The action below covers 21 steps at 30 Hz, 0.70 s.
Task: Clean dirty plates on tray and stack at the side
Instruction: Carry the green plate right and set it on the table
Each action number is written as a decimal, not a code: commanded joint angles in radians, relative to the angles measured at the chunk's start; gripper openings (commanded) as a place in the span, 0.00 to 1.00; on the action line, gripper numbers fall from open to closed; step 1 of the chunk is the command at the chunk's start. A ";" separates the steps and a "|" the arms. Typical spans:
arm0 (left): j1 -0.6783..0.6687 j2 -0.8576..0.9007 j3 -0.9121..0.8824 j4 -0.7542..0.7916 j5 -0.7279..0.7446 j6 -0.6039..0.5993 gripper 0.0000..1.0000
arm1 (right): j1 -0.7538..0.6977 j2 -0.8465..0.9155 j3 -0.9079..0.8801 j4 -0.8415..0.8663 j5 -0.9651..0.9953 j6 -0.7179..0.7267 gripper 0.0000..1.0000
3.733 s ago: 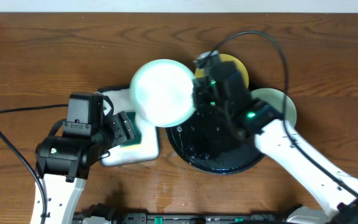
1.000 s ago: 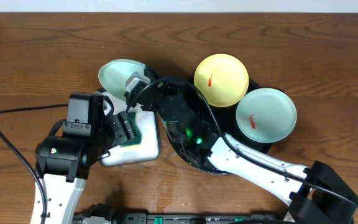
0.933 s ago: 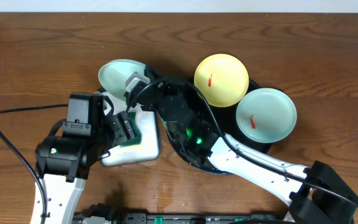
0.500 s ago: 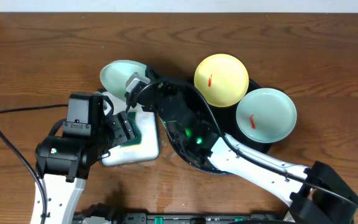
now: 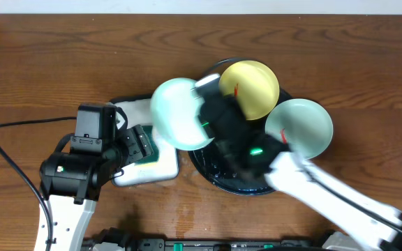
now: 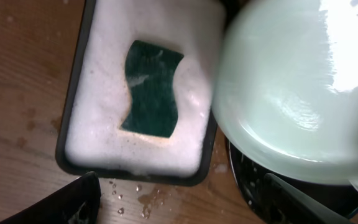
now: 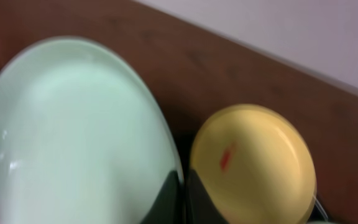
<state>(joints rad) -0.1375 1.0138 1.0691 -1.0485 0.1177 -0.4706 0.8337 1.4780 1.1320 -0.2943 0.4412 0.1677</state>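
My right gripper (image 5: 206, 111) is shut on the rim of a pale mint plate (image 5: 179, 113) and holds it tilted in the air between the foam tray and the black tray (image 5: 246, 183). In the right wrist view my fingers (image 7: 182, 194) pinch that plate's edge (image 7: 73, 137); no smear shows on it. A pale yellow plate (image 5: 251, 89) and a second mint plate (image 5: 302, 129) lie on the black tray, each with a red smear. My left gripper (image 6: 185, 205) is open and empty above the table by the foam tray's near edge.
A white rectangular dark-rimmed tray (image 6: 73, 143) full of foam holds a green sponge (image 6: 151, 87) left of the black tray. Water drops lie on the wood (image 6: 148, 202) in front of it. Cables run across the table at left and back right.
My right arm has carried the mint plate from behind the foam tray to the right, toward the black tray, and raised it. The left arm has not moved.
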 commanded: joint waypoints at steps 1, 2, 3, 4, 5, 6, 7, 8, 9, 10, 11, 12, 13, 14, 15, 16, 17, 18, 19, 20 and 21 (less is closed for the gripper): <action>0.005 0.003 0.019 -0.002 0.002 0.006 0.82 | -0.167 -0.108 0.011 -0.143 -0.244 0.277 0.01; 0.005 0.003 0.019 -0.002 0.002 0.006 0.82 | -0.232 -0.129 0.011 -0.202 -0.294 0.311 0.01; 0.005 0.003 0.019 -0.002 0.002 0.006 0.82 | -0.288 -0.143 0.011 -0.243 -0.334 0.327 0.01; 0.005 0.003 0.019 -0.002 0.002 0.006 0.82 | -0.363 -0.158 0.011 -0.288 -0.380 0.330 0.01; 0.005 0.003 0.019 -0.002 0.002 0.006 0.82 | -0.431 -0.169 0.011 -0.328 -0.416 0.330 0.01; 0.005 0.003 0.019 -0.002 0.002 0.006 0.82 | -0.504 -0.178 0.011 -0.365 -0.451 0.329 0.01; 0.005 0.003 0.019 -0.002 0.002 0.006 0.82 | -0.564 -0.181 0.011 -0.394 -0.478 0.328 0.01; 0.005 0.003 0.019 -0.002 0.002 0.006 0.82 | -0.639 -0.183 0.011 -0.428 -0.506 0.324 0.01; 0.005 0.003 0.019 -0.002 0.002 0.006 0.82 | -0.700 -0.182 0.011 -0.455 -0.524 0.322 0.01; 0.005 0.003 0.019 -0.002 0.002 0.006 0.82 | -0.771 -0.181 0.010 -0.483 -0.542 0.319 0.01; 0.005 0.003 0.019 -0.002 0.002 0.006 0.82 | -0.835 -0.177 0.008 -0.502 -0.553 0.308 0.01; 0.005 0.003 0.019 -0.002 0.002 0.006 0.82 | -0.906 -0.174 0.004 -0.517 -0.560 0.296 0.01; 0.005 0.003 0.019 -0.002 0.002 0.006 0.82 | -0.976 -0.169 -0.002 -0.526 -0.564 0.287 0.01; 0.005 0.003 0.019 -0.002 0.002 0.006 0.82 | -1.037 -0.164 -0.006 -0.531 -0.565 0.287 0.01; 0.005 0.003 0.019 -0.002 0.002 0.006 0.82 | -1.105 -0.158 -0.013 -0.531 -0.567 0.288 0.01; 0.005 0.003 0.019 -0.002 0.002 0.006 0.82 | -1.170 -0.150 -0.018 -0.531 -0.574 0.288 0.01; 0.005 0.003 0.019 -0.002 0.002 0.006 0.82 | -1.230 -0.140 -0.020 -0.529 -0.577 0.288 0.01; 0.005 0.003 0.019 -0.002 0.002 0.006 0.82 | -1.288 -0.127 -0.022 -0.527 -0.578 0.288 0.01; 0.005 0.003 0.019 -0.002 0.002 0.006 0.82 | -1.324 -0.117 -0.022 -0.525 -0.577 0.288 0.01; 0.005 0.003 0.019 -0.002 0.002 0.006 0.82 | -1.373 -0.100 -0.022 -0.520 -0.577 0.288 0.01; 0.005 0.003 0.019 -0.002 0.002 0.006 0.82 | -1.415 -0.081 -0.022 -0.513 -0.574 0.288 0.01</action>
<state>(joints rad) -0.1375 1.0138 1.0706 -1.0481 0.1177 -0.4702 -0.4831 1.3544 1.1217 -0.8143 -0.1013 0.4480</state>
